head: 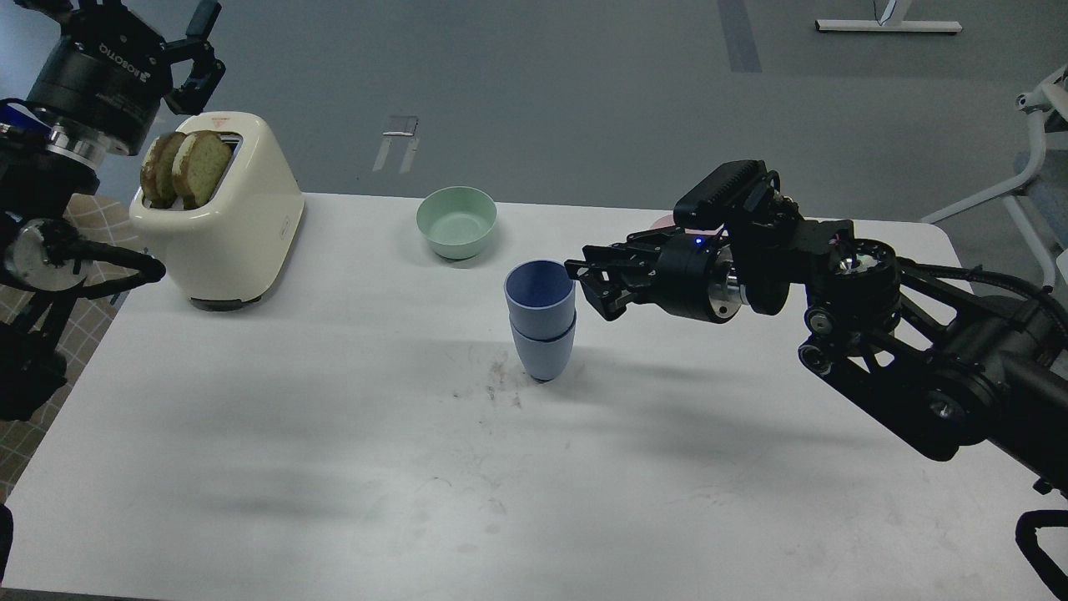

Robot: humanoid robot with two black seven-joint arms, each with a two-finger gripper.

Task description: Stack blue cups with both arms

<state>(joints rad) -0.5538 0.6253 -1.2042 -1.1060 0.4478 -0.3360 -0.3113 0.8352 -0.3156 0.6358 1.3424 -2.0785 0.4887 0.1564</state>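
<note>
The blue cups (pixel 541 321) stand nested, one seated inside the other, upright at centre frame on the white counter (pixel 334 467). This placement suggests the stacking step is done.

The right gripper (pixel 584 288) sits just right of the upper cup's rim, fingers parted and grasping nothing, a posture consistent with release (contact with the cup cannot be ruled out).

The left gripper (pixel 196 54) is raised at upper left of the frame, above the toaster (pixel 229 225), fingers spread and empty, well apart from the stack.

The cups are matte periwinkle-blue, handleless, tapering to a narrow base. The upper cup's rim stands clear above the lower rim. The stack appears vertical.
</note>
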